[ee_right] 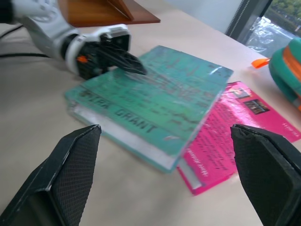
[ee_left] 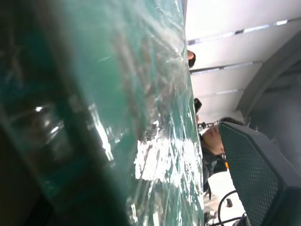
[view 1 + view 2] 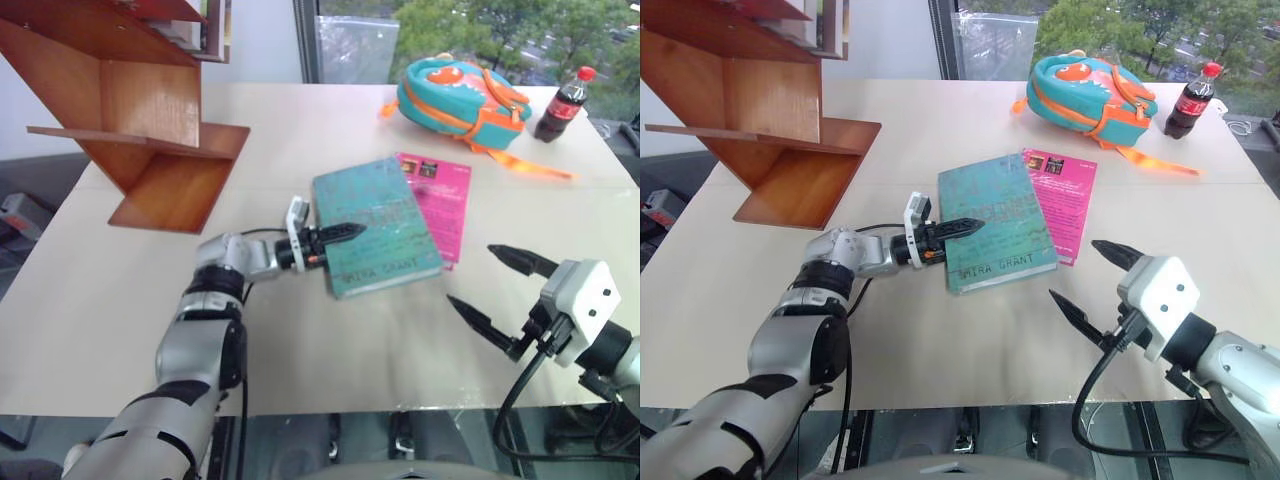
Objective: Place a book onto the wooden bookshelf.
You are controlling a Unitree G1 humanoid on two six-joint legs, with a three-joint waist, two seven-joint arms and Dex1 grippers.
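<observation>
book: the big teal book [image 3: 376, 227] lies flat near the middle of the table [image 3: 300, 340]; its far side rests on the edge of a thin pink book [image 3: 441, 203]; both are closer to the near edge than to the far right corner

left gripper: the left gripper [image 3: 952, 232] reaches in flat from the book's left side; one black finger [image 1: 126, 61] lies over the cover; I cannot tell if the other finger is under the book; I cannot tell how wide the jaws stand, or if they have hold of the book

right gripper: the right gripper [image 3: 493, 288] hangs over the near right part of the table, apart from the book; its two fingers stand wide and hold nothing

shelf: the wooden bookshelf [image 3: 130, 110] stands at the far left corner of the table, well apart from the book; its low flat board looks bare

other things: a teal and orange bag [image 3: 462, 98] and a cola bottle [image 3: 562, 104] sit by the far right corner, out of the way

step: I think this is the grab step; the book is not yet lifted

next move: the left fingers need to pinch the book's edge tight; the book looks thick and heavy, and its cover is shiny, so it may slip; then it must go up and over to the shelf at the far left; the right gripper may need to help hold it
</observation>
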